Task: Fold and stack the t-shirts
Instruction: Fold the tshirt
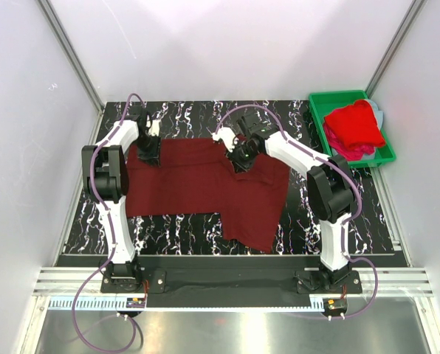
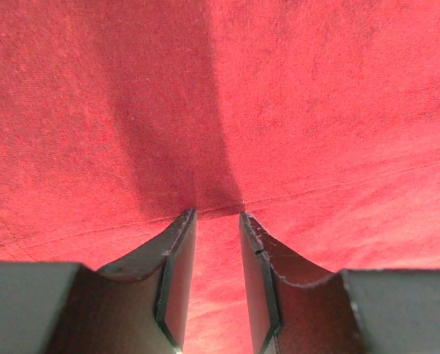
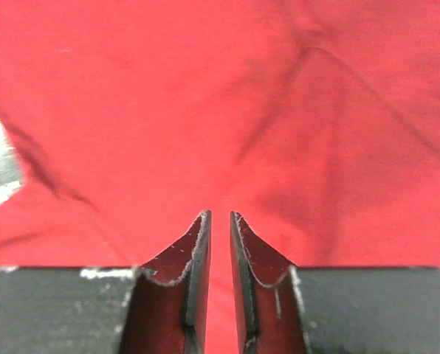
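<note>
Fingers of the left gripper [image 2: 216,214] are standing a narrow gap apart, tips resting on cloth just at a stitched seam line. I am seeing fabric through the gap, but I cannot tell whether any of it is nipped at the tips. The right gripper [image 3: 220,214] is showing an even narrower gap, with nothing visibly caught between the fingers and wrinkled cloth filling the view beyond them.

Taking 12 o'clock as the far side of the table [image 1: 168,232] in the overhead view, I am reading the left gripper [image 1: 148,150] as sitting on the far-left corner of the maroon t-shirt [image 1: 198,188]. The right gripper [image 1: 238,156] is sitting near the middle of the same far edge.

From both tools the bulk of the shirt is lying toward 6 o'clock. Its long axis is running 9 to 3, and one flap is reaching toward 5 o'clock, nearer the right arm. From the right gripper more cloth is also extending toward 3 o'clock.

In my judgement, any coming fold is depending on this: the far edge is under both tools and the free cloth is lying toward the bases.

At 1 to 2 o'clock, well apart, the green bin [image 1: 320,118] is holding a red t-shirt [image 1: 355,124] over a pink one [image 1: 360,150].
</note>
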Tool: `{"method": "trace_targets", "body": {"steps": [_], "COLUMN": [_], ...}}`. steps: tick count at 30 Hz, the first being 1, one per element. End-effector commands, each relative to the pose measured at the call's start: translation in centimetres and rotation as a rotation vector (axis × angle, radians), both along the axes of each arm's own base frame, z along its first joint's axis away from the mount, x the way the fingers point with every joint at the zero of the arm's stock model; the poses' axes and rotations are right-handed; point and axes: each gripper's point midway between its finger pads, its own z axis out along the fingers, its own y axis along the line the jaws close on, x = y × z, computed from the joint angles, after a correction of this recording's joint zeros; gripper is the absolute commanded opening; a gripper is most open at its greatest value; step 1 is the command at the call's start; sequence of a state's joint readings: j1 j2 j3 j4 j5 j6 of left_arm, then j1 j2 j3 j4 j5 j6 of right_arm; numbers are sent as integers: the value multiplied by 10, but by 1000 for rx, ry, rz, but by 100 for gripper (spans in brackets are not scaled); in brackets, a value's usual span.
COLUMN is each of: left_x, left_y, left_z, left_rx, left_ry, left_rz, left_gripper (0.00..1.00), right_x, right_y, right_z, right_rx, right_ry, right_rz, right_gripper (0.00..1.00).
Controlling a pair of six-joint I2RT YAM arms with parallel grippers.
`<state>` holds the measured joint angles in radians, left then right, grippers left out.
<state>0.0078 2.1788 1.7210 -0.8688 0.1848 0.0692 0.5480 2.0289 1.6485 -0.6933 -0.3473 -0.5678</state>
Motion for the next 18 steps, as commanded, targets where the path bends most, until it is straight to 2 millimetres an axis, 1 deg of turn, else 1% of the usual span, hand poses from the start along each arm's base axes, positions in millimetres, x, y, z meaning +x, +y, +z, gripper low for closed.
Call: {"method": "trace_targets", "body": {"steps": [1,8,11,12,13,18], "left_x": [6,6,6,6,6,5], "left_y": [-3,-3,-3,-3,-3,-2], "left_z": [28,27,27,26,26,26], "left_rx": [-11,-9,-11,-11,-11,-9], "left_ry": [-78,-76,-77,-75,-75,-72], "left_rz": [2,-1,1,0,0,2], "left_gripper": [35,35,35,35,35,35], "right_x": [-24,-28,-28,-28,-28,-18], "right_y": [17,28,32,32,34,33], "right_z": [7,-1,-7,-14,-16,-22], "right_rx": [64,77,78,71,70,48], "right_ry": [80,129,150,163,166,137], "right_rz": [57,65,64,60,62,49], "right_gripper": [23,22,22,22,22,21]}}
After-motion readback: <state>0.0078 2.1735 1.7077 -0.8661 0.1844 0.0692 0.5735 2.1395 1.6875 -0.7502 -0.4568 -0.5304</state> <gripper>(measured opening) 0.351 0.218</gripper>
